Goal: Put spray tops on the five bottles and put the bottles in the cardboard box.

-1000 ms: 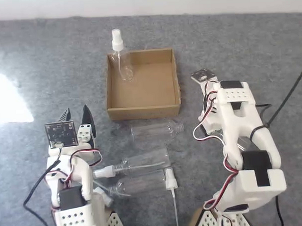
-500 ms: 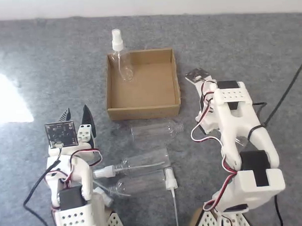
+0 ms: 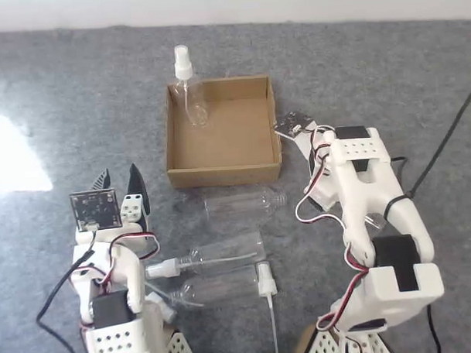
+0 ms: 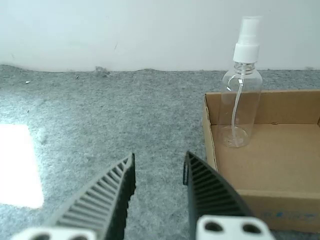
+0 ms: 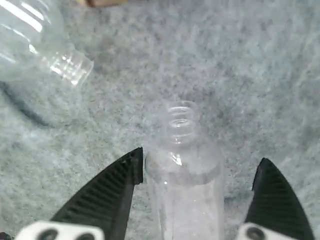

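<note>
Grey felt-covered desk (image 3: 402,70), white wall behind. Open-topped brown cardboard box (image 3: 224,175) at the far middle of the desk. Inside it, upright in the far left corner against the wall: clear plastic bottle with a white spray top (image 3: 190,100), dip tube visible through the side (image 4: 240,110). On the desk just in front of the box, lying on its side: clear topless bottle (image 3: 240,203) (image 5: 30,45), open threaded neck towards the right arm. Nearer again, also lying down: clear bottle with a white spray top fitted (image 3: 215,255), sprayer end towards the left arm. Just beside that, nearest the arm bases: another clear bottle on its side (image 3: 220,285), and touching its end a loose white spray top with a long thin tube (image 3: 266,280). Left hand (image 3: 120,184) raised over bare felt, left of the box's near corner, black ridged jaws moderately apart, nothing between them (image 4: 159,165). White right arm (image 3: 359,180) just right of the box. Right hand (image 5: 200,165) spread wide astride a fifth clear topless bottle (image 5: 182,150), neck pointing away from the wrist; one jaw at the bottle's shoulder, the other well off it.
</note>
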Motion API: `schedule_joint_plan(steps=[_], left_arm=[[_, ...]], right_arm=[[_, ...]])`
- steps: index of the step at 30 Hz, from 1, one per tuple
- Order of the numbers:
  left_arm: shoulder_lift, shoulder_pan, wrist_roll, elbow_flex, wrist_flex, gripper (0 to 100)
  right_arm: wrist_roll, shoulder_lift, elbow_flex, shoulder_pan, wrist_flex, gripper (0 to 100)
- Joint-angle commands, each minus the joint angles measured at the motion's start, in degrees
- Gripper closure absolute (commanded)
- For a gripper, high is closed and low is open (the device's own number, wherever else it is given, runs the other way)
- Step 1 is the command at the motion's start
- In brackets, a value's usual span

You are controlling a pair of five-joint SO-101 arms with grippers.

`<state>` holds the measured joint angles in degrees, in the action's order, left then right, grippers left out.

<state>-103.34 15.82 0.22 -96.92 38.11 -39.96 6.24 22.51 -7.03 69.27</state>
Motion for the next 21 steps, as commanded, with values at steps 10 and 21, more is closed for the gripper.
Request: schedule_joint_plan(steps=[10,21], left_arm=[[-0.6,-0.2,-0.4,0.4,0.1,85],[-0.6,-0.2,-0.4,0.4,0.1,85]], right_arm=[[-5.7,-0.1,0.0,-0.6,-2.2,69.0],[-9.0,-0.2,1.8,-0.3,-1.5,69.0]])
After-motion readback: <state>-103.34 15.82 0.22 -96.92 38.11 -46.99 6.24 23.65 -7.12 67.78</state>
